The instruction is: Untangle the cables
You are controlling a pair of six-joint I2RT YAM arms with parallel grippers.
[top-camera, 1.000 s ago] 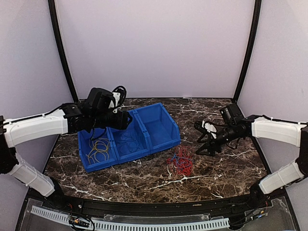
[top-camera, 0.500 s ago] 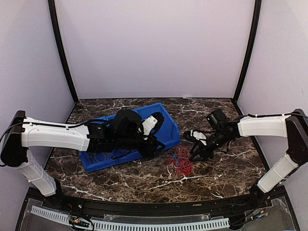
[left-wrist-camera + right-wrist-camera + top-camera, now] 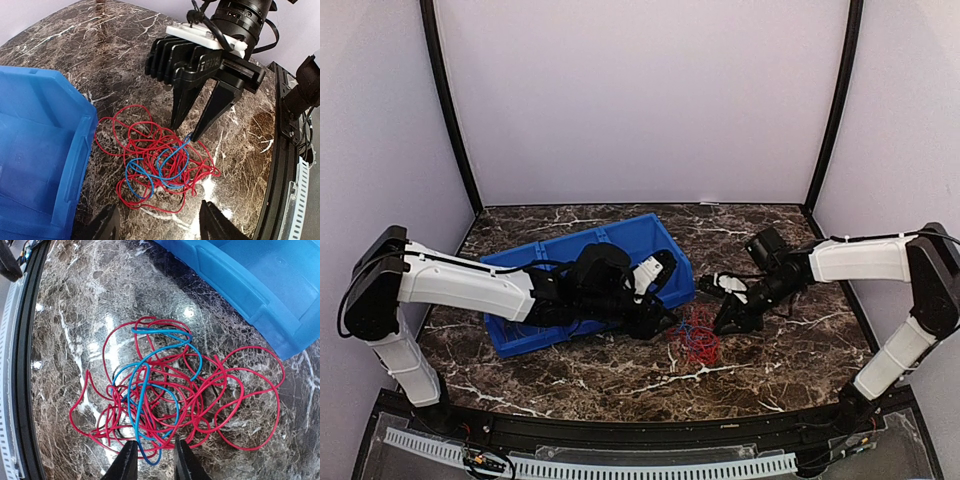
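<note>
Tangle of red and blue cables (image 3: 160,165) sits on desk (image 3: 100,60) beside blue bin (image 3: 45,150); both arms have just closed in, left jaws wide and empty over it, right jaws narrowing astride a blue strand (image 3: 160,331), not yet pinched, so pulling-apart seems about to start.

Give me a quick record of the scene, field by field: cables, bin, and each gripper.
Cables: red and blue cables, one tangled bunch on the table
Bin: blue bin, beside the bunch
Left gripper: open, low at the bunch's bin side
Right gripper: jaws narrowly apart, tips down at the bunch's opposite edge, a blue loop between them
Untangled: not yet
</note>
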